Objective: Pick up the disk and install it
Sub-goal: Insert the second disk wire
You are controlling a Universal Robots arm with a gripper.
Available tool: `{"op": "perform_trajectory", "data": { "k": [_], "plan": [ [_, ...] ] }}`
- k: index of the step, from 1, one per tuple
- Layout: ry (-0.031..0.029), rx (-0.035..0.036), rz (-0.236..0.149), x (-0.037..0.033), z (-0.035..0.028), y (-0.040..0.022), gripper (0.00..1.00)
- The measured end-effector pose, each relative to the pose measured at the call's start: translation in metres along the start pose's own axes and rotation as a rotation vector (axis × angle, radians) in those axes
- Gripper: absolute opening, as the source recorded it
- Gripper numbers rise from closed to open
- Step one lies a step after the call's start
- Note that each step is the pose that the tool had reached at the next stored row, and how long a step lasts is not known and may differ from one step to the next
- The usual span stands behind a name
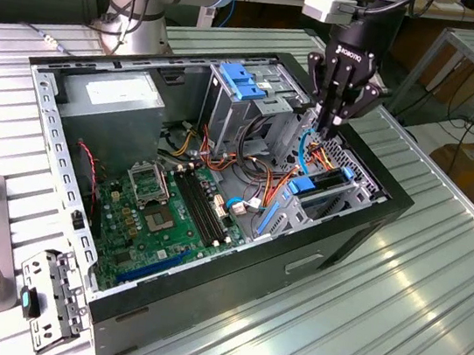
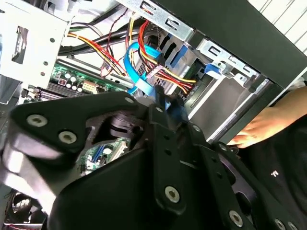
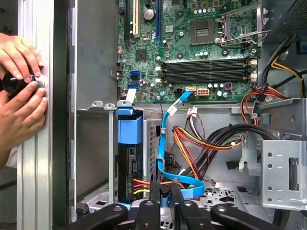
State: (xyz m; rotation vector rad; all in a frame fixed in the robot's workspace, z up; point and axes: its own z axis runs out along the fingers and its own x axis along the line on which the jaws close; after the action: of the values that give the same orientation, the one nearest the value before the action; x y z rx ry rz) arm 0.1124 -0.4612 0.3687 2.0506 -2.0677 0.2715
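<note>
One disk [image 3: 128, 158] sits slotted in its bay.

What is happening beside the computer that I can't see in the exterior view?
Observer: In the first wrist view, a person's two hands rest on the table, just outside the case wall.
Operator: Are they holding something?
Observer: They cup a small dark round object; I cannot tell what it is.
Operator: And the disk?
Observer: Red, orange and yellow wires reach the side of the disk, close to the gripper.
</note>
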Motion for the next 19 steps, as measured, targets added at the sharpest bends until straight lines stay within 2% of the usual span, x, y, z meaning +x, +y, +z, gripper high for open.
{"op": "perform_trajectory", "data": {
  "k": [1,4,6,9,11,16,19],
  "plan": [
    [0.0005,0.0,0.0,-0.0001,0.0004,0.0,0.3],
    [0.0031,0.0,0.0,-0.0004,0.0015,0.0,0.29],
    [0.0044,0.0,0.0,-0.0003,0.0026,-0.0001,0.16],
    [0.0057,0.0,0.0,0.0009,0.0039,0.0,0.16],
    [0.0057,0.0013,0.0,0.0045,0.0055,0.0021,0.16],
    [0.0055,0.0085,0.001,0.0085,0.008,0.0091,0.16],
    [0.0052,0.0113,0.001,0.0099,0.0088,0.0104,0.16]
  ]
}}
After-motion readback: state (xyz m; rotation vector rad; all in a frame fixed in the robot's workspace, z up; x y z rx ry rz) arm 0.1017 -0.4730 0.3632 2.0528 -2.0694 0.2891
